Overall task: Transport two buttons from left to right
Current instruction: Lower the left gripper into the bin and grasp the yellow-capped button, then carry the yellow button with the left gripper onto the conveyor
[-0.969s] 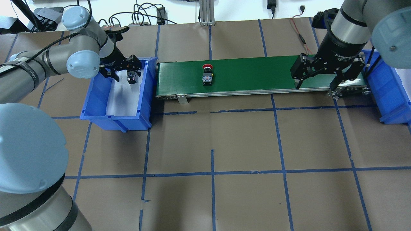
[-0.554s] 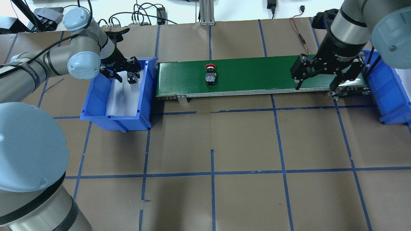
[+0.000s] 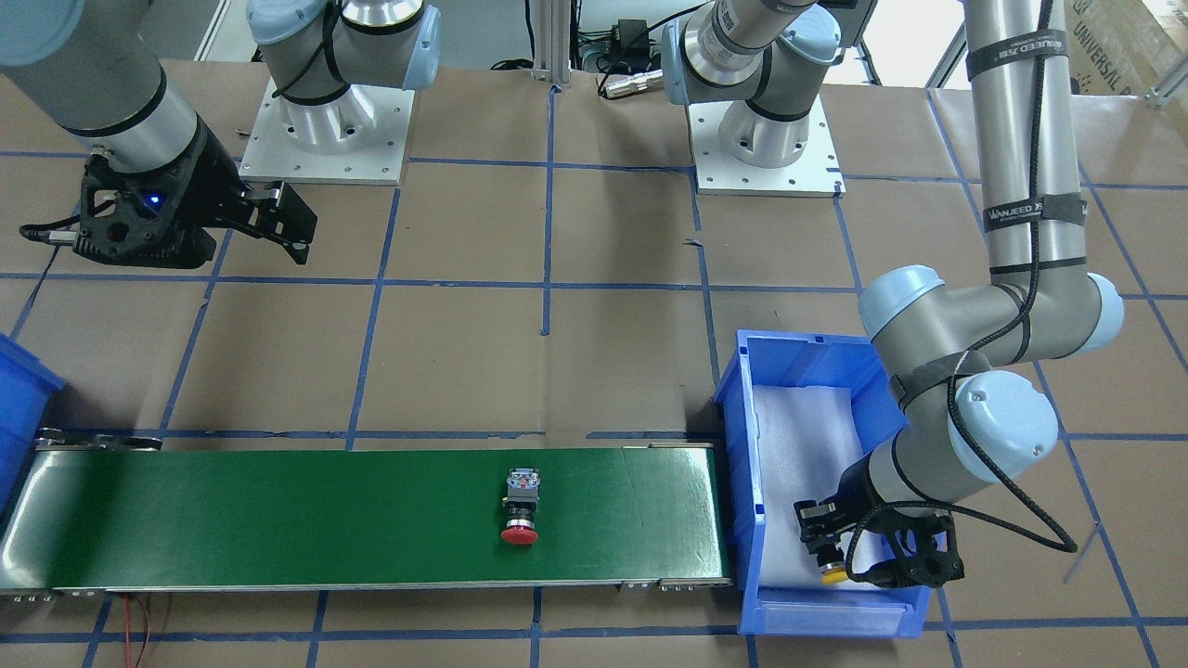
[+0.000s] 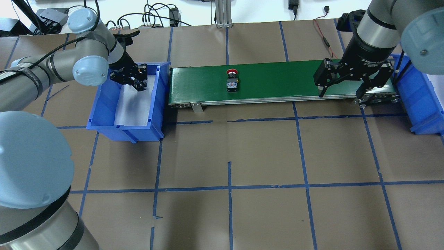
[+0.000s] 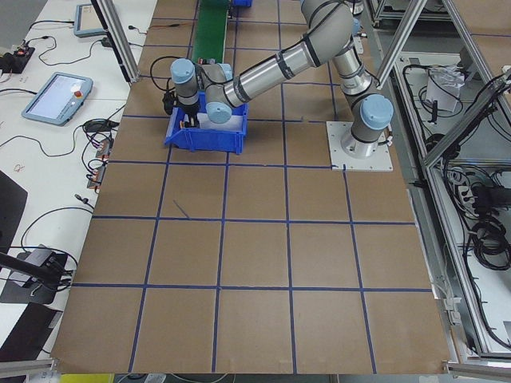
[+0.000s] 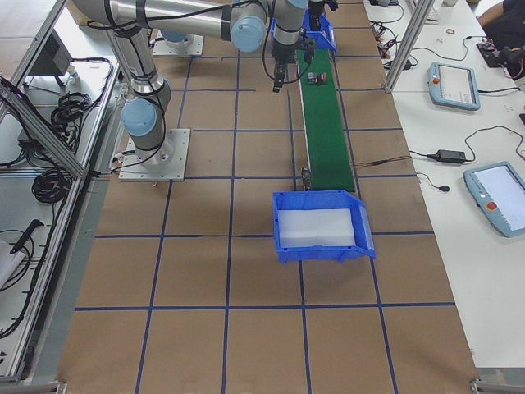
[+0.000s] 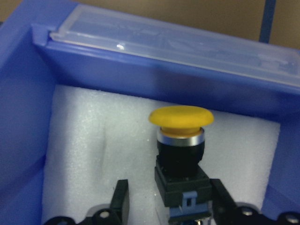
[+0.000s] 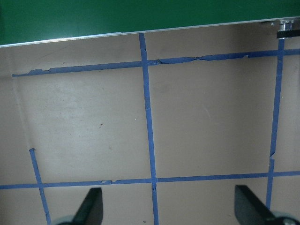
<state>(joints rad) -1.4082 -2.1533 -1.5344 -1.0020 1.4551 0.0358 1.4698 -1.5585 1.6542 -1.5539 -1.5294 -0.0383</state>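
Observation:
The yellow button (image 7: 182, 117) lies on white foam in the left blue bin (image 4: 104, 104); its yellow cap also shows in the front-facing view (image 3: 833, 575). My left gripper (image 7: 168, 201) is down in the bin with its jaws narrowed on both sides of the button's black block. One finger (image 7: 216, 199) touches the block and a gap remains at the other, so it is open. The red button (image 4: 231, 80) lies on the green conveyor belt (image 4: 277, 80), left of the middle. My right gripper (image 4: 340, 94) is open and empty above the table in front of the belt.
A second blue bin (image 4: 419, 100) with a white foam liner stands past the belt's right end. The belt's metal frame runs along its front edge. Brown paper with blue tape lines covers the table (image 4: 229, 156). Cables lie along the far edge.
My left gripper's jaws have narrowed around the yellow button in the bin. The red button has moved to the right along the belt. My right arm has not moved.

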